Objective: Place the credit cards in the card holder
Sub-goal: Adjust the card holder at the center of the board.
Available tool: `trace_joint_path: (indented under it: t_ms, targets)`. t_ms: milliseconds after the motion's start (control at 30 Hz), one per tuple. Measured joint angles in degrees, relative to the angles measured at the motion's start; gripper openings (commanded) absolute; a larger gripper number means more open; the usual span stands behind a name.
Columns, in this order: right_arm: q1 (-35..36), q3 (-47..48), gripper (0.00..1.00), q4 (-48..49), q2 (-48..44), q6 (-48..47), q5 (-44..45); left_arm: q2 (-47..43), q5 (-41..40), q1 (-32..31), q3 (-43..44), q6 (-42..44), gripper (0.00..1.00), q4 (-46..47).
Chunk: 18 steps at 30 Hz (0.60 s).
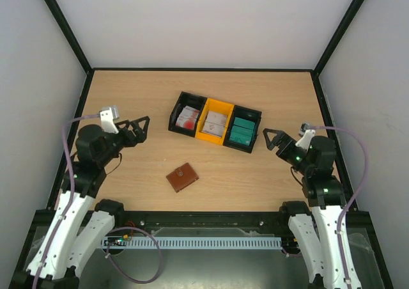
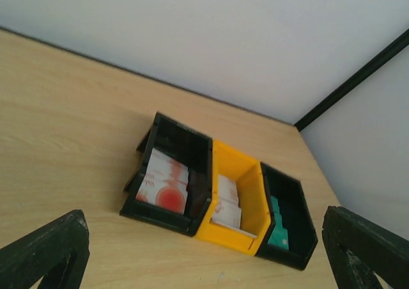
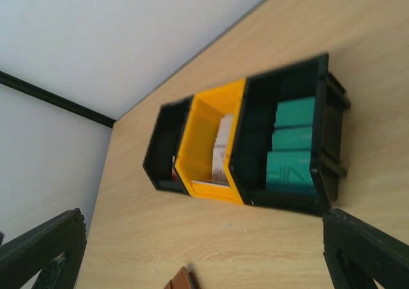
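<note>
Toward the far middle of the worktop [image 1: 128, 91] the credit cards [image 1: 243, 128] sit sorted in bins [image 1: 246, 110] for easy picking, the card holder [image 1: 183, 177] lies nearer, folded, and the left fingers [image 2: 51, 250] and right fingers [image 3: 364, 250] hang wide, empty.

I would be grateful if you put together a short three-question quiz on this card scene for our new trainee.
1. True or false: the card holder lies closed on the table, outside every bin.
2. Which bin holds the teal cards? A) the yellow one B) the black bin nearest the right gripper C) the black one at the other end of the row
3. Fill in: the left gripper and the right gripper both stand ____, holding nothing.
Key: 1 true; 2 B; 3 open.
</note>
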Motion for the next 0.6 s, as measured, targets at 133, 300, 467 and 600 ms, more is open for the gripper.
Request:
trace_joint_path:
  t_ms: [133, 300, 467, 600]
  targets:
    - [0.00, -5.29, 0.99, 2.78, 1.84, 2.47, -2.64, 6.43, 3.34, 0.00, -2.99, -0.39, 1.00, 2.89]
    - [0.17, -10.08, 1.00, 5.40, 1.70, 4.22, -3.56, 16.28, 7.23, -0.94, -7.45, -3.06, 1.00, 4.02]
    - [1.55, -16.72, 0.98, 5.25, -2.97, 6.62, -3.56, 21.29, 6.45, -8.04, -11.15, -6.88, 0.95, 4.72]
    - [4.46, -20.33, 0.95, 5.27, -5.16, 8.94, -3.15, 25.59, 3.91, -14.56, -12.17, -9.60, 0.91, 5.22]
